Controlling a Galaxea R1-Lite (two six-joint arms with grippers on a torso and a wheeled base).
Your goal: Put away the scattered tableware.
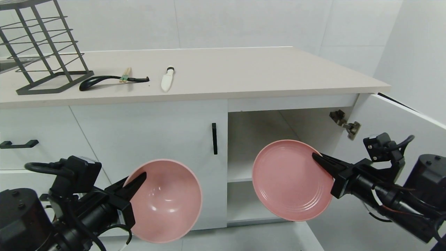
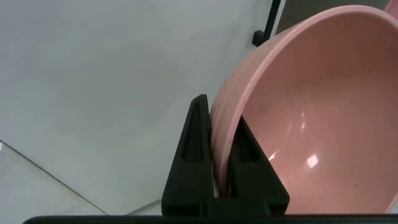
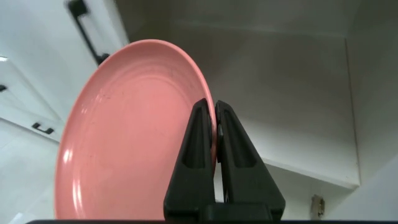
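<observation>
My left gripper (image 1: pixel 137 181) is shut on the rim of a pink bowl (image 1: pixel 167 200), held on edge low in front of the closed cabinet door (image 1: pixel 150 139); the wrist view shows the rim of the bowl (image 2: pixel 311 124) pinched between the fingers (image 2: pixel 198 149). My right gripper (image 1: pixel 318 158) is shut on the rim of a pink plate (image 1: pixel 289 179), held upright before the open cabinet (image 1: pixel 264 139). In the right wrist view the plate (image 3: pixel 137 130) shows its face, tilted in the gripper (image 3: pixel 214 121). On the counter lie a black ladle (image 1: pixel 104 80), chopsticks (image 1: pixel 125 75) and a white knife (image 1: pixel 167 80).
A black wire rack (image 1: pixel 41 45) stands at the counter's far left. The right cabinet door (image 1: pixel 393 132) hangs open beside my right arm. Inside the cabinet a shelf (image 1: pixel 240 172) divides upper and lower spaces. A drawer handle (image 1: pixel 19 143) is at left.
</observation>
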